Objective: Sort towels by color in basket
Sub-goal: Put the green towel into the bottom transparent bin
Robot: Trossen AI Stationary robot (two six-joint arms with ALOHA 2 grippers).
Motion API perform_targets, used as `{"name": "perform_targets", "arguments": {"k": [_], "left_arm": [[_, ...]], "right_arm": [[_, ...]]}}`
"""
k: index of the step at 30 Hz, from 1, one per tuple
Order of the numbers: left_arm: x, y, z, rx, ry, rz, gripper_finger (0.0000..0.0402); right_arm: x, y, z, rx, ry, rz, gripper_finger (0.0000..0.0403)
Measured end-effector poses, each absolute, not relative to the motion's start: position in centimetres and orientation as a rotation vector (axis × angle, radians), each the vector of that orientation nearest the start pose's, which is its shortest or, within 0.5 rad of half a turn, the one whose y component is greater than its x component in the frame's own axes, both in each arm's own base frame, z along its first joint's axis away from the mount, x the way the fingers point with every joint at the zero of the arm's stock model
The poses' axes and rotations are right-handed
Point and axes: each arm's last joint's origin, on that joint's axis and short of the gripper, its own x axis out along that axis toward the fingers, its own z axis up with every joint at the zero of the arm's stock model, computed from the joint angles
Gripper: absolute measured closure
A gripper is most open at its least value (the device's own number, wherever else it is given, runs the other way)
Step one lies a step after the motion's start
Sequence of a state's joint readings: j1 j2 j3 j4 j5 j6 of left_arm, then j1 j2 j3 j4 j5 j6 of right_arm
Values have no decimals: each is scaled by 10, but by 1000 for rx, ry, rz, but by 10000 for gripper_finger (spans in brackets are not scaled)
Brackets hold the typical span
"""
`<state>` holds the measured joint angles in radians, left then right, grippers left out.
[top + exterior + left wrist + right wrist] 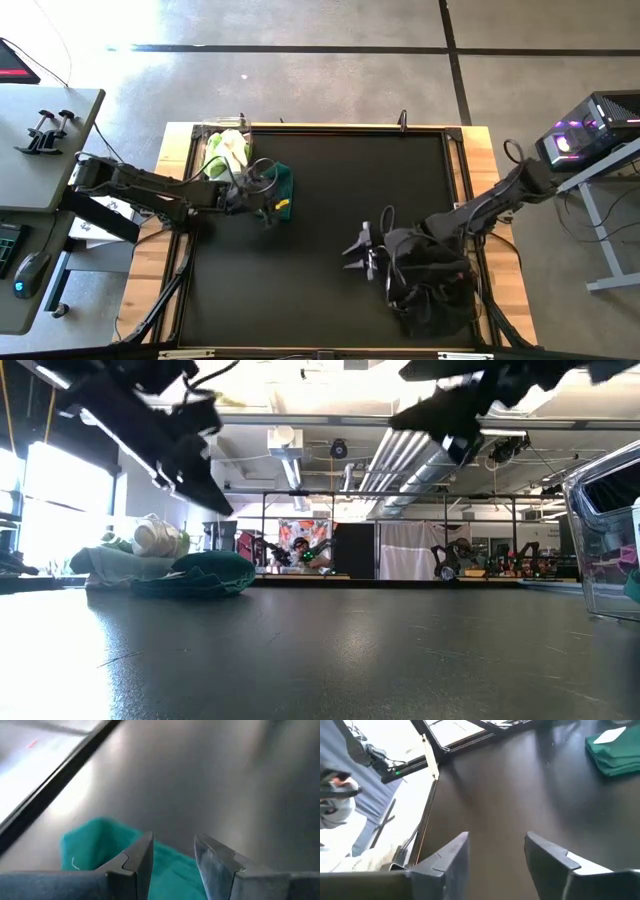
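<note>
We take the dark teal-green towel (277,183) as the piece in hand: it lies folded on the black surface (330,230), near that surface's far left corner, with a small pale tag showing on its top in the right wrist view. Just beyond it toward the corner sits a heap of other towels (228,148), lime green and cream-white, and the low view shows the green fold touching a pale mint cloth under that heap.

We judge the towel light, soft and limp. It will sag and unfold once lifted, and it offers no stiff edge. A pinch into the thick of the fold, gathering several layers at once, looks safer to us than catching one loose edge, which could peel away and leave the rest behind. It is not fragile, and cloth grips well between the fingers, so slipping is a small worry.

The left gripper (173,857) hangs right over the teal towel, its fingers spread moderately apart and holding nothing; the cloth shows between and beside them.

Well away from the towel, toward the near right of the surface, the right gripper (362,252) waits with its fingers spread moderately and empty. Beside it stands a dark bag-like basket (432,290), and the low view shows a clear bin (608,540) at that same side.
</note>
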<state>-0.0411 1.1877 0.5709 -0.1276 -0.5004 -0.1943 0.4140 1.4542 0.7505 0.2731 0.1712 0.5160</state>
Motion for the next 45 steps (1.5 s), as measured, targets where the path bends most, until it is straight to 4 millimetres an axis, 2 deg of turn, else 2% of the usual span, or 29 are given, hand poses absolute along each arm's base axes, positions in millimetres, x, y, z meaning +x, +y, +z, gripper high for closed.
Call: {"name": "perform_targets", "arguments": {"k": [3, 7, 12, 16, 21, 25, 28, 29, 31, 34, 41, 45], "left_arm": [[231, 3, 202, 105, 698, 408, 273], [232, 11, 193, 153, 787, 451, 261], [237, 25, 162, 11, 924, 558, 229], [244, 28, 132, -68, 1039, 565, 227], [257, 26, 105, -59, 1079, 569, 253], [260, 16, 99, -31, 1071, 558, 314], [264, 6, 106, -17, 1056, 501, 380], [267, 0, 113, -13, 1033, 464, 390], [272, -14, 122, 9, 998, 373, 389], [288, -42, 147, 49, 800, 277, 393], [300, -90, 180, 109, 422, 205, 400], [299, -104, 187, 132, 347, 163, 401]], "right_arm": [[284, 113, 200, 388, 493, 119, 200], [290, 115, 187, 376, 513, 115, 187], [292, 121, 181, 391, 516, 142, 187], [288, 131, 180, 412, 528, 167, 187], [282, 144, 181, 395, 523, 188, 187], [278, 150, 181, 351, 504, 155, 187], [276, 150, 179, 284, 497, 102, 187], [276, 149, 179, 263, 490, 71, 187], [277, 146, 179, 227, 456, -24, 187], [279, 139, 180, 200, 402, -155, 187], [284, 137, 188, -39, 339, -119, 187], [288, 129, 188, -78, 345, -133, 187]]}}
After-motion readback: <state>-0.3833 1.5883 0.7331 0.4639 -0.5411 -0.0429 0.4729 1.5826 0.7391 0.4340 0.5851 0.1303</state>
